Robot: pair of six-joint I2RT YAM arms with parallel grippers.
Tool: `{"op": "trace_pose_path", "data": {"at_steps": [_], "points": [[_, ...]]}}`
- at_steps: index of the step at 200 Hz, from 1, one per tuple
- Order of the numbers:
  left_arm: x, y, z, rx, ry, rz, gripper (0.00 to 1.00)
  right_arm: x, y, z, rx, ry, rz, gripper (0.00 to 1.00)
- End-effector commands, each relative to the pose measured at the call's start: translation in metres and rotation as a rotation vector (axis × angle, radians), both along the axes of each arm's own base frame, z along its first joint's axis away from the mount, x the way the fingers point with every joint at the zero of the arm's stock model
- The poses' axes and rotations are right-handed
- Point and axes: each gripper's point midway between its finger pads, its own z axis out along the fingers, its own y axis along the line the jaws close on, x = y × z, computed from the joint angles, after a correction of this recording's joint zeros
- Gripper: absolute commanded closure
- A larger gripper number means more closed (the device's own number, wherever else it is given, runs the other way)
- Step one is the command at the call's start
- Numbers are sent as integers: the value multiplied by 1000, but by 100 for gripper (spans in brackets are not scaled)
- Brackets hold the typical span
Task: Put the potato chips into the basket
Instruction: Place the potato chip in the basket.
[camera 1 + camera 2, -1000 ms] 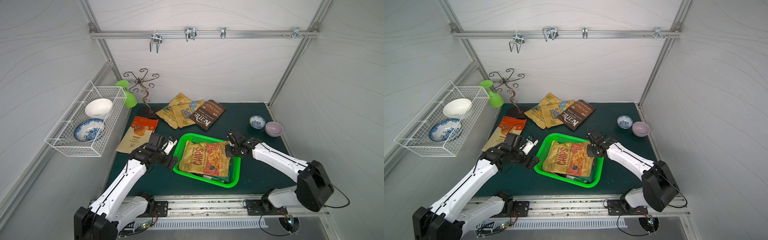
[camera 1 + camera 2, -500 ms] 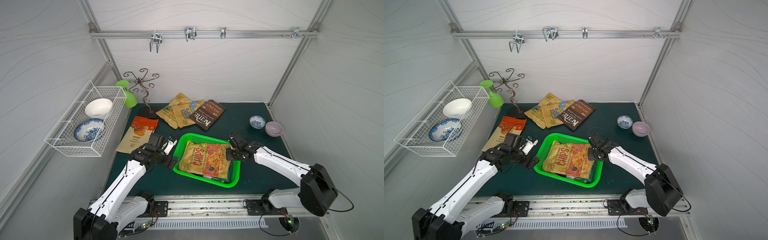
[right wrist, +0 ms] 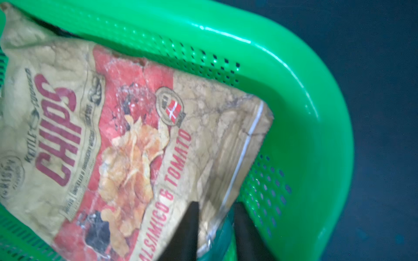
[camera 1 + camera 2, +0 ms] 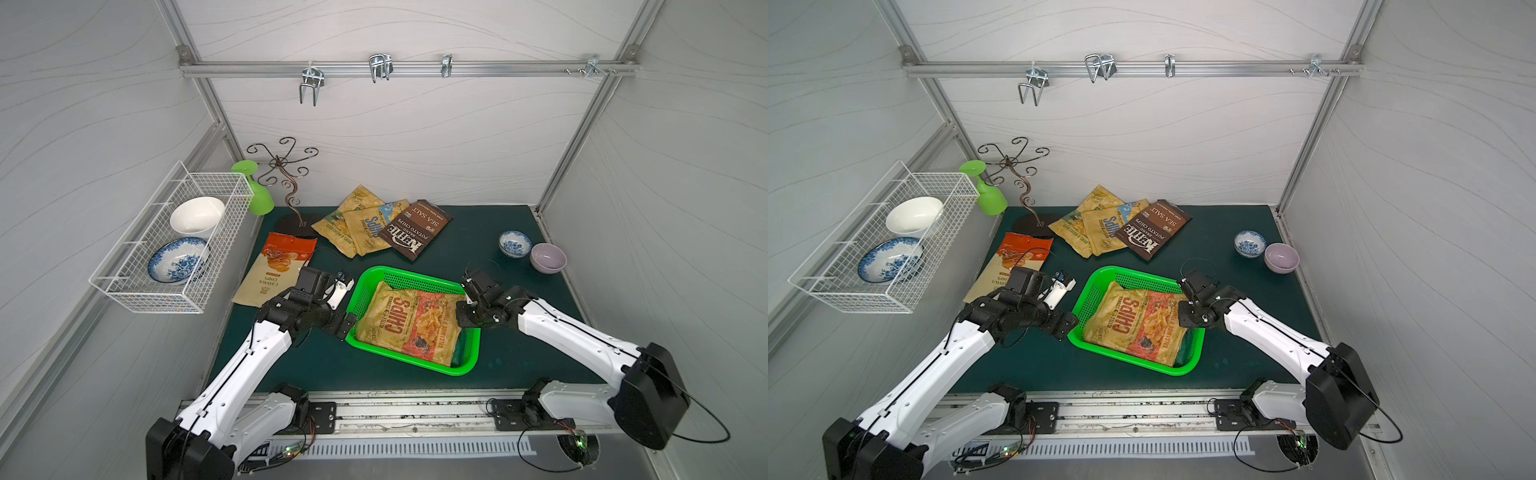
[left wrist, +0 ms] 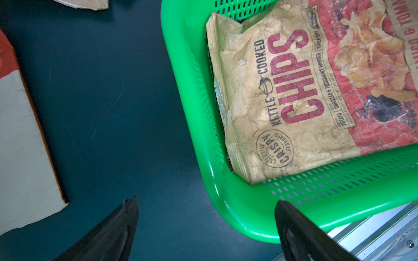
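The tan CHIPS bag (image 4: 409, 322) lies in the green basket (image 4: 405, 279), its long axis along the basket's length and its top toward the left arm. The right end effector (image 3: 216, 208) stands parted around the bottom seam. The bag looks light, crinkly and slippery, so a flat seam is the best place to pinch it. The left end effector (image 5: 207, 201) is wide open and empty at the basket's corner.

Bright, even light; glare on the basket (image 3: 271, 52) rim; right wrist view blurred.

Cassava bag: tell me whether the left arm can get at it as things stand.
Probably yes. The cassava bag lies flat on the mat, uncovered, right beside the left gripper, which is open and empty. Nothing stands between them. A flat bag may be hard to pinch.
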Motion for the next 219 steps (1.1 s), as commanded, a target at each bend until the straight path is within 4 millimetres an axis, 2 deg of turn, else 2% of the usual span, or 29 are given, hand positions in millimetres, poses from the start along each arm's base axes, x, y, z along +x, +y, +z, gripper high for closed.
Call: {"op": "trace_pose_path", "data": {"at_steps": [1,18,42,57,82,99,122,151,173,195,219], "points": [[7,0,6,-11,-41,11,1,-1,-6,29,8,-53,0,47],[9,1,6,-1,-40,22,1,6,-2,52,63,-89,7,44],[13,6,5,18,-52,46,1,21,16,82,231,-117,26,42],[14,8,5,29,-55,57,1,32,27,94,339,-126,34,39],[22,18,3,74,-66,102,1,45,42,105,396,-127,54,38],[31,34,1,130,-78,161,1,51,47,104,394,-118,56,38],[50,72,-6,249,-85,270,1,53,51,103,401,-115,66,38],[79,118,-19,522,-150,315,5,51,48,97,394,-117,65,38],[97,138,-30,674,-176,309,9,51,47,93,392,-115,58,38],[109,149,-43,686,-133,320,15,48,48,91,396,-101,60,38],[122,172,-57,755,-100,343,20,45,45,92,400,-105,55,37]]}}
